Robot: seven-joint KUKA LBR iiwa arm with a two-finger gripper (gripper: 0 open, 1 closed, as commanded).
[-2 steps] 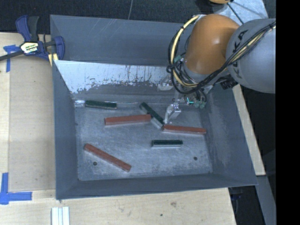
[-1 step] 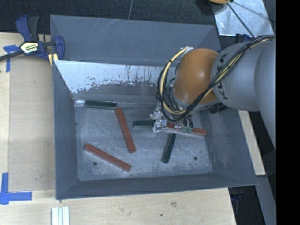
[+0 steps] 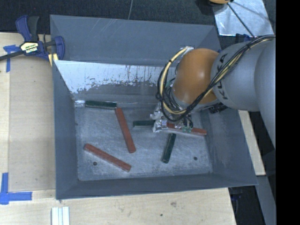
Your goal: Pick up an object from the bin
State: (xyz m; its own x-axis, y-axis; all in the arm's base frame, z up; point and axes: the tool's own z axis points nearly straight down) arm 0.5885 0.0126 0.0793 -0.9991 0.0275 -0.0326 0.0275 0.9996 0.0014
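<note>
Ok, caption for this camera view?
Hand down in the grey bin beside a reddish stick and a dark green stick.

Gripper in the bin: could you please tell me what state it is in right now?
Gripper: cannot be told; it is low in the bin, between a short dark green stick and a flat red-brown stick.

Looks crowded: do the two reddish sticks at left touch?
No, the upper reddish stick and the lower reddish stick lie clearly apart.

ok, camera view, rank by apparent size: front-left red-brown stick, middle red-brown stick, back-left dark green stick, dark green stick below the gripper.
1. front-left red-brown stick and middle red-brown stick: too alike to rank.
2. back-left dark green stick.
3. dark green stick below the gripper, slightly shorter; top end possibly hidden.
</note>
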